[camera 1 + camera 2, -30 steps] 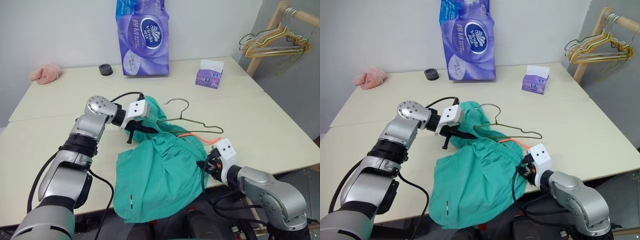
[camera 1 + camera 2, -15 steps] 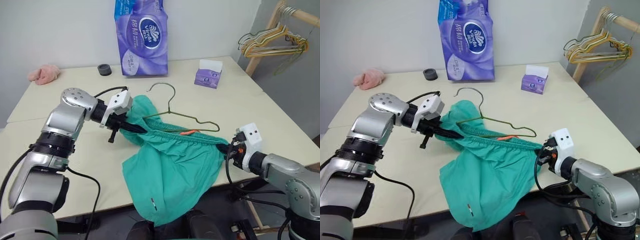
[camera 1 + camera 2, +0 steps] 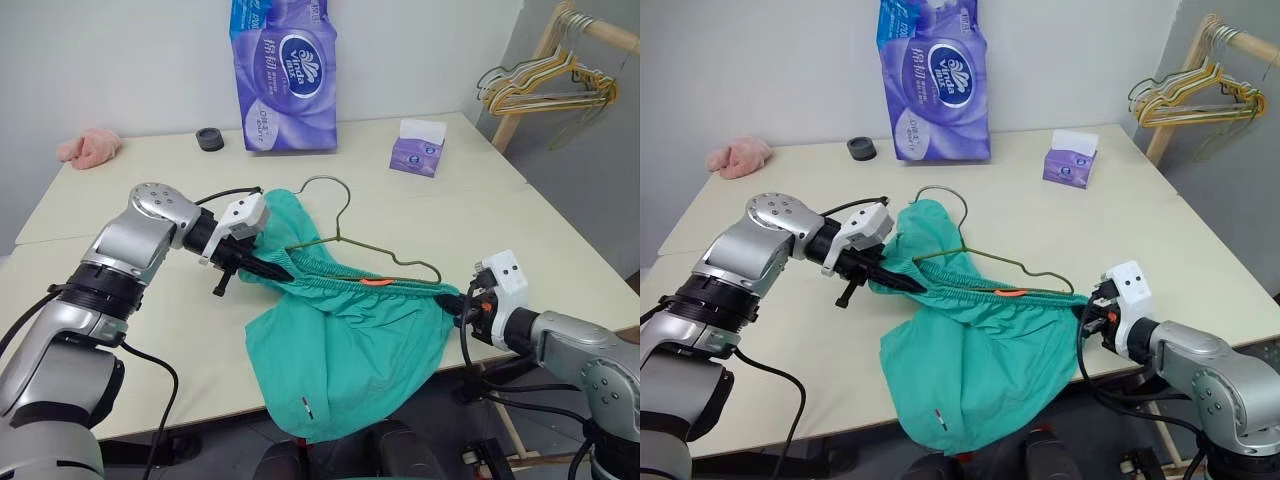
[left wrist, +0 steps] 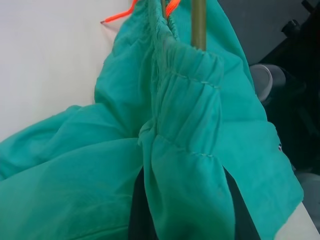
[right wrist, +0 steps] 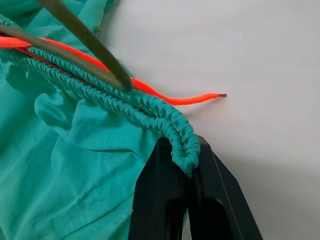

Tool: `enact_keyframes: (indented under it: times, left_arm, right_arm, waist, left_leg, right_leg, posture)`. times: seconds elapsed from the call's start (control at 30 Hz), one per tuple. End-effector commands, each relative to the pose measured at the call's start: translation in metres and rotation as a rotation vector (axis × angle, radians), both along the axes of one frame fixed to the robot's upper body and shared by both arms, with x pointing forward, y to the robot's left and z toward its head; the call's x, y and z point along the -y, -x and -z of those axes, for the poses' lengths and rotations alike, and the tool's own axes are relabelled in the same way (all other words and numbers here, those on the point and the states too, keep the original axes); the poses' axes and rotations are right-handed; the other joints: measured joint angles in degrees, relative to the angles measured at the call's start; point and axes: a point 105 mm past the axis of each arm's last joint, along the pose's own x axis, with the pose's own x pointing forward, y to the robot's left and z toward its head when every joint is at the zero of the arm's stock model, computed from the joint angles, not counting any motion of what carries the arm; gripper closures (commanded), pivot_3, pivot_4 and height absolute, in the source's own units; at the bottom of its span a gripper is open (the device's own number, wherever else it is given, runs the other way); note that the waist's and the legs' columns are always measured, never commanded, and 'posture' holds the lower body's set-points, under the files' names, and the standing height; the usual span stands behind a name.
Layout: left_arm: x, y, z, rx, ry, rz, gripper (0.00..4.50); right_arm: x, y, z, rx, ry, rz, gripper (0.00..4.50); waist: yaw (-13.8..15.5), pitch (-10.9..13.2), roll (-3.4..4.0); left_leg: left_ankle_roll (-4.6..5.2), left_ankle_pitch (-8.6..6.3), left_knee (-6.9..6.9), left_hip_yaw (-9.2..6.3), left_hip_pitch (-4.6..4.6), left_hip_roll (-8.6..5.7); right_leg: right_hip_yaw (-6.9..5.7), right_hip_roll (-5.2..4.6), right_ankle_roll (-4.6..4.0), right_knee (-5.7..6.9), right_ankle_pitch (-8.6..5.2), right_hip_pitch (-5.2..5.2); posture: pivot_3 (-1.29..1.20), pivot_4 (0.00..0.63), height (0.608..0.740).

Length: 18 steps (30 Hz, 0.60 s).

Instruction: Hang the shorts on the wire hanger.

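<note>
Mid-frame over the table (image 3: 560, 240), left gripper (image 3: 272, 270) and right gripper (image 3: 452, 300) fingers clamp the teal shorts (image 3: 350, 330) waistband taut along the wire hanger (image 3: 340, 235); next, presumably, draping waistband over its bar.

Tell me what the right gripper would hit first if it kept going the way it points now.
The right gripper is already shut on the waistband end of the shorts. Pushed straight on, it would likely bunch that waistband and soon meet the wire hanger lying along it; depth is hard to judge.
</note>
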Motion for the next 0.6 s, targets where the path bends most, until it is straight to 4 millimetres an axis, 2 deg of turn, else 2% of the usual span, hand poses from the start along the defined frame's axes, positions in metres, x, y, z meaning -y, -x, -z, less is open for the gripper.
enact_keyframes:
  times: [0.03,0.37,0.6]
  left_arm:
    - [-0.019,-0.004,-0.004,0.066,-0.083,-0.023,4.5]
    - [-0.016,-0.021,-0.012,0.096,-0.021,-0.081,4.5]
    - [-0.02,-0.025,-0.001,0.129,-0.07,-0.074,4.5]
  right_arm:
    - [0.029,-0.005,-0.011,0.044,0.049,0.11,4.48]
    - [0.037,-0.004,-0.012,0.044,0.067,0.119,4.48]
    - [0.031,-0.001,-0.015,0.055,0.075,0.083,4.48]
  waist:
    - [-0.02,0.0,0.0]
    - [0.08,0.0,0.0]
    - [-0.13,0.0,0.0]
  left_leg:
    - [0.0,0.0,0.0,0.01,0.01,0.0]
    - [0.01,-0.01,0.0,0.04,0.01,0.0]
    - [0.04,-0.02,-0.01,0.05,0.01,0.04]
  right_leg:
    - [0.0,0.0,0.0,0.0,0.0,0.0]
    - [-0.02,0.04,0.03,-0.01,-0.03,0.0]
    - [0.0,0.09,0.02,-0.01,-0.02,-0.03]
  posture:
    - [-0.2,0.084,0.74]
    - [-0.2,0.087,0.74]
    - [-0.21,0.086,0.74]
